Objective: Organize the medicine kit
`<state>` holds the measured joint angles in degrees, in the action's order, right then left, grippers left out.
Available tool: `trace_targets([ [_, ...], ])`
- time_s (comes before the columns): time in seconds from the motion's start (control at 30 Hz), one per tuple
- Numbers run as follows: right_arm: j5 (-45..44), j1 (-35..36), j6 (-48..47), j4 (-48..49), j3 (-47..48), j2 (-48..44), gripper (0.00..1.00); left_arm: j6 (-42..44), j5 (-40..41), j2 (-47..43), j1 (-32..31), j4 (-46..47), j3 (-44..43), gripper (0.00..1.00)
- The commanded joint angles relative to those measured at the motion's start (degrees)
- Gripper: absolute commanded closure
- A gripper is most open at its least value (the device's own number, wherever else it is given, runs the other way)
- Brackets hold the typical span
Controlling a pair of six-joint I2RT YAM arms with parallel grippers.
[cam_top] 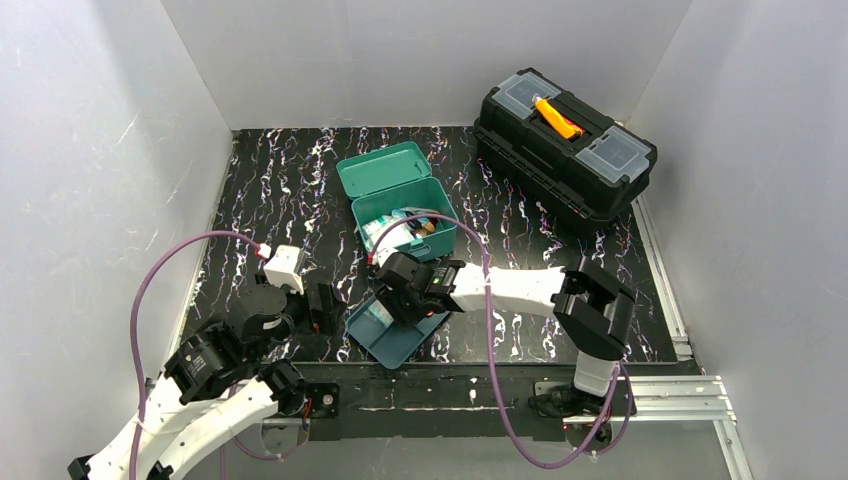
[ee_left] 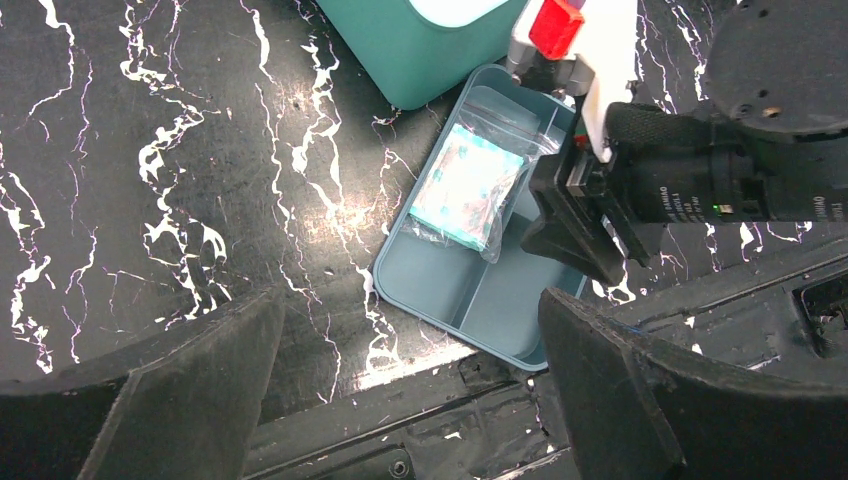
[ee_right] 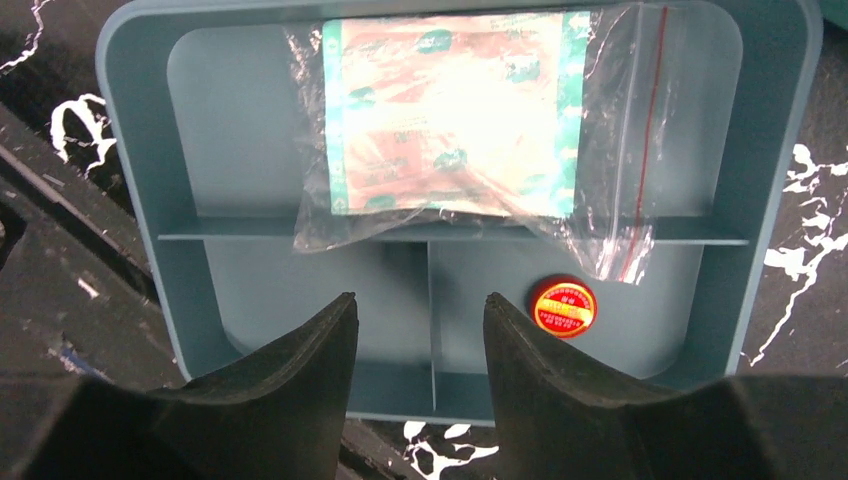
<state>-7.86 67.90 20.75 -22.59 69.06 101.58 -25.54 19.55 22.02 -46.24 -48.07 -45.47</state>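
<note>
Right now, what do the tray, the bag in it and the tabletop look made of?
Tray: matte moulded plastic, grey-teal, thin integral dividers. Bag: clear thin plastic film, creased, red zip line. Tabletop: black with white veins, glossy highlights; marble-look, real stone or printed laminate can't be told.

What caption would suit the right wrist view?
The right gripper hovers over the teal tray holding a bagged packet and a red tin.

The right gripper (cam_top: pixel 403 303) hides part of the tray (cam_top: pixel 398 347) at lower centre; print on the red tin (ee_right: pixel 563 307) is too small to read.
</note>
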Motion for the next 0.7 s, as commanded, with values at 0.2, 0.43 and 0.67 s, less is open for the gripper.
trace_targets([
  [0.2, -2.1, 0.2, -1.2, 0.6, 3.4, 4.1, 0.49, 0.2, 1.1, 0.6, 0.2, -0.6, -0.5, 0.02],
  [0.43, -2.9, 0.4, -0.7, 0.5, 3.3, 6.4, 0.56, 0.2, 1.0, 1.1, 0.3, -0.5, -0.6, 0.02],
  [0.67, -3.9, 1.2, -0.5, 0.9, 3.3, 7.9, 0.68, 0.2, 1.0, 1.2, 0.2, -0.5, -0.6, 0.02],
])
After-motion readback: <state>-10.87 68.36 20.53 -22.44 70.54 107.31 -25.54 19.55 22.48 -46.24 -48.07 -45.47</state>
